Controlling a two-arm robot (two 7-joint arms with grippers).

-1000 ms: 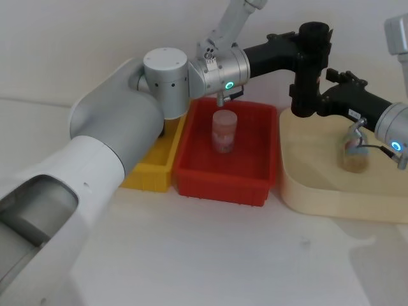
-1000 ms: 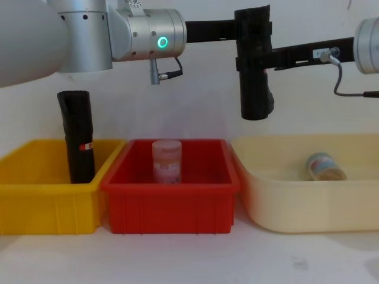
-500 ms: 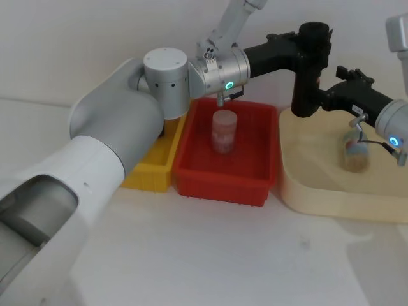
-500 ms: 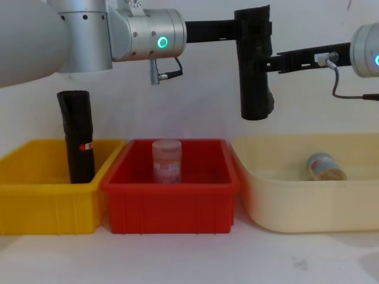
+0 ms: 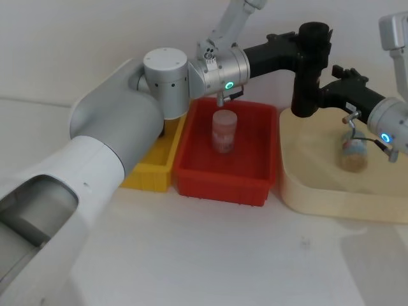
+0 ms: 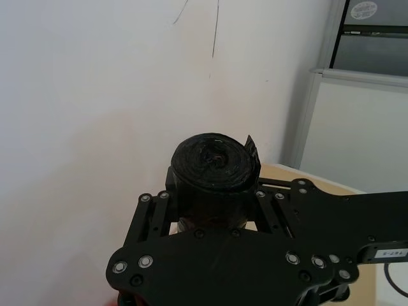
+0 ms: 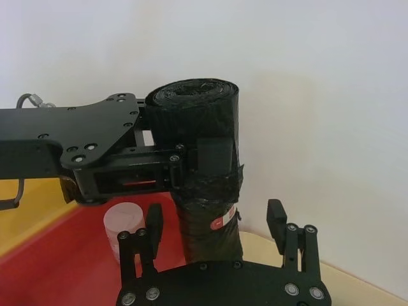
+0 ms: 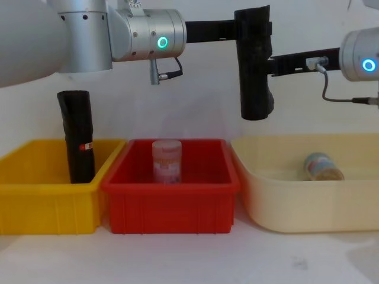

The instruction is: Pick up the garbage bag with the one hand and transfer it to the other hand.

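While L pincer (image 8: 253,26), arm level, clamps the upright garbage bag (image 8: 256,89), R pincer (image 7: 213,220) is just beside it, jaws apart.

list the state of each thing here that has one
garbage bag: upright in the air, clamped near its top
left pincer: shut on the garbage bag
right pincer: open, just beside the bag's middle without touching
black roll: standing in the yellow bin
pinkish jar: upright in the red bin
blue-lidded jar: on its side in the cream tray
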